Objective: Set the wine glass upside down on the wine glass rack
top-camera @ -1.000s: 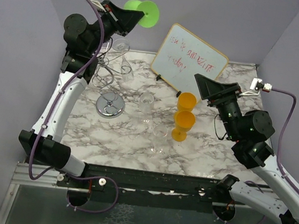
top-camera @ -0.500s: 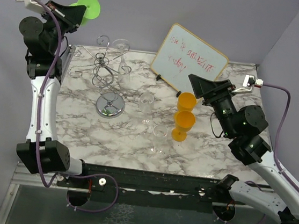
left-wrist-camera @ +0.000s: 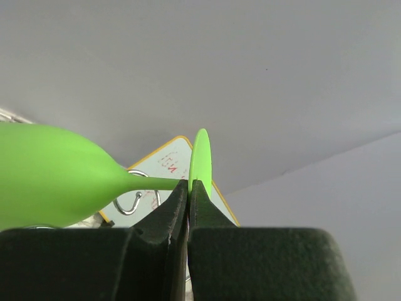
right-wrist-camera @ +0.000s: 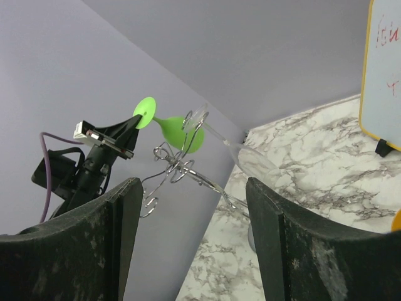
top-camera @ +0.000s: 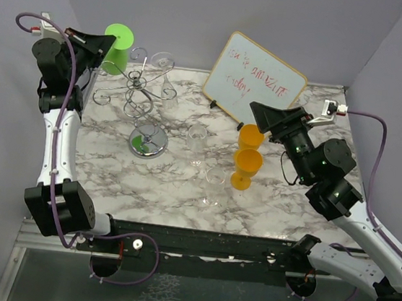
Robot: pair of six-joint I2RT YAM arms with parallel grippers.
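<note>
Left gripper of mine is clamped flat on the round foot of the green wine glass, jaws closed edge-on around the disc. The stem runs down from my fingertips, so the glass hangs upside down, held high above the marble table, with its bowl lowest. Just past that bowl are the curled upper arms of the wine glass rack. I cannot tell whether bowl and wire touch. The rack's shiny disc base sits well below and beyond my fingers. A clear glass hangs tilted on the far side of the rack. The green glass is not yet on a loop. Across the table, my right gripper is spread wide and holds nothing, with two orange glasses just below it.
</note>
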